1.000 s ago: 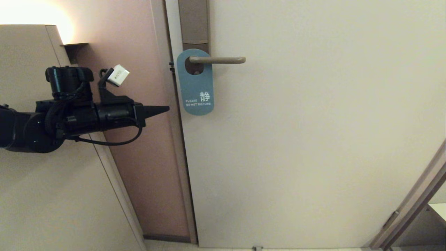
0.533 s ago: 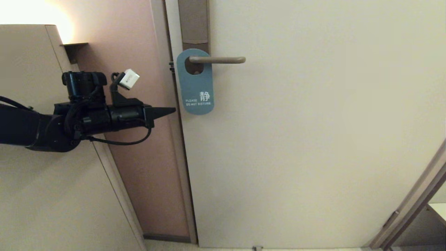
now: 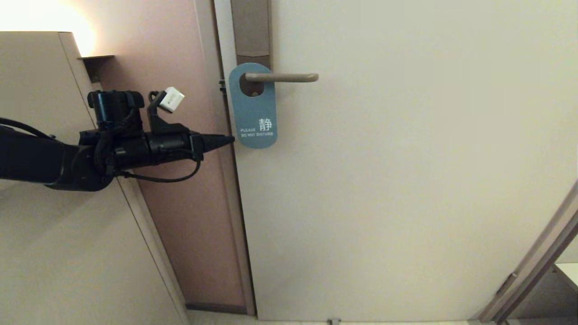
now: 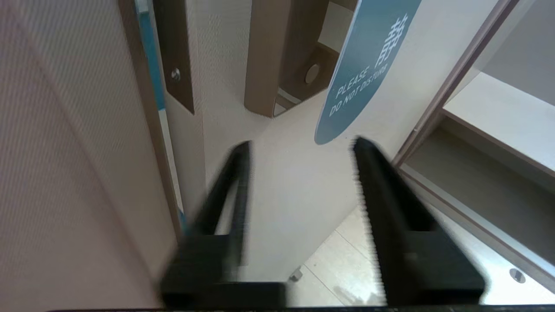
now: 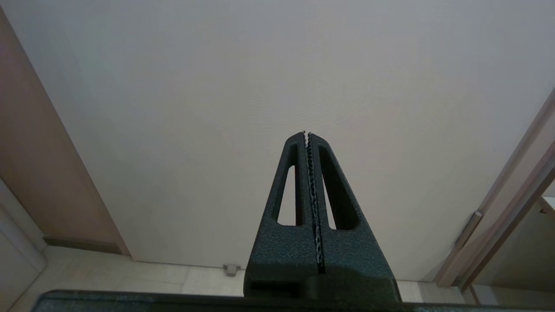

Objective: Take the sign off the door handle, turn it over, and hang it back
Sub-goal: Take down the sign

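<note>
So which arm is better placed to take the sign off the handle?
Left. The left gripper, jaws apart, is beside the sign hanging on the handle; the right gripper is shut, facing bare door.

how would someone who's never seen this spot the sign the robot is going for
Find the pale door and its bronze lever handle near the left edge. The sign hangs from that lever by a round hole, just beyond the left gripper. It is the only blue thing there, reading PLEASE DO NOT DISTURB in white.

The sign point(image 3: 253, 106), blue side facing out, carries white lettering at its six o'clock end: a large Chinese character "静" with the small words "PLEASE DO NOT DISTURB" beside and beneath it.
</note>
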`<state>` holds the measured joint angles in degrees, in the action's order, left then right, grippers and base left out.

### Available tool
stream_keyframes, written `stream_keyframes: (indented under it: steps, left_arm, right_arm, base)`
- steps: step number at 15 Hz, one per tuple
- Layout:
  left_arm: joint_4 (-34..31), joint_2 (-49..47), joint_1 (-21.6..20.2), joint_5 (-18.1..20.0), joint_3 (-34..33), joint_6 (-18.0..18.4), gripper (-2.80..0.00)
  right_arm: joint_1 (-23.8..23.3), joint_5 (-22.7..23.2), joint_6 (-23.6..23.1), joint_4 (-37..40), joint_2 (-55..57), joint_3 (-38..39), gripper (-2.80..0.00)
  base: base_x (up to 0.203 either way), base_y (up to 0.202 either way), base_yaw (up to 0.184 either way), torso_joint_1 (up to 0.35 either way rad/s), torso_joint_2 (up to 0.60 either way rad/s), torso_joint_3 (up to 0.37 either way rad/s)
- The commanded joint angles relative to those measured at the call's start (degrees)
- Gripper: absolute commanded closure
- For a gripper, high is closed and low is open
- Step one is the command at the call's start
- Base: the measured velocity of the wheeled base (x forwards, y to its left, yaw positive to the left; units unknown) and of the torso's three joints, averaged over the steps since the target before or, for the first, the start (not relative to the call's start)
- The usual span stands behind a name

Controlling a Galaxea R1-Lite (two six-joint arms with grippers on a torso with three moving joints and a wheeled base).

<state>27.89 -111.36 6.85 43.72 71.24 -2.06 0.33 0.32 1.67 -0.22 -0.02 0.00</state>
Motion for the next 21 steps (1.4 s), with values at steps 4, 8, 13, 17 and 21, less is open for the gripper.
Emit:
stream_keyframes:
  steps: [4, 8, 13, 17, 21]
  left_arm:
    - [5.6, -0.4, 0.4, 3.1, 0.0, 1.8, -2.8]
    - [9.0, -0.2, 0.5, 6.6, -0.1, 2.0, -2.8]
    - [9.9, 0.2, 0.5, 6.9, -0.5, 1.7, -2.8]
    - [9.8, 1.3, 1.2, 8.1, -2.8, 1.4, -2.8]
    - [9.9, 0.8, 2.1, 9.0, -2.4, 1.0, -2.8]
  right_arm:
    - [0.0, 0.0, 0.0, 0.0, 0.0, 0.0, 0.0]
    - [0.0, 0.0, 0.0, 0.0, 0.0, 0.0, 0.0]
    - [0.0, 0.0, 0.0, 0.0, 0.0, 0.0, 0.0]
    - [0.0, 0.0, 0.0, 0.0, 0.0, 0.0, 0.0]
    - [0.0, 0.0, 0.0, 0.0, 0.0, 0.0, 0.0]
  base:
    - [0.0, 0.0, 0.0, 0.0, 0.0, 0.0]
    - [0.0, 0.0, 0.0, 0.0, 0.0, 0.0]
    - [0.0, 0.0, 0.0, 0.0, 0.0, 0.0]
    - [0.0, 0.0, 0.0, 0.0, 0.0, 0.0]
    - [0.0, 0.0, 0.0, 0.0, 0.0, 0.0]
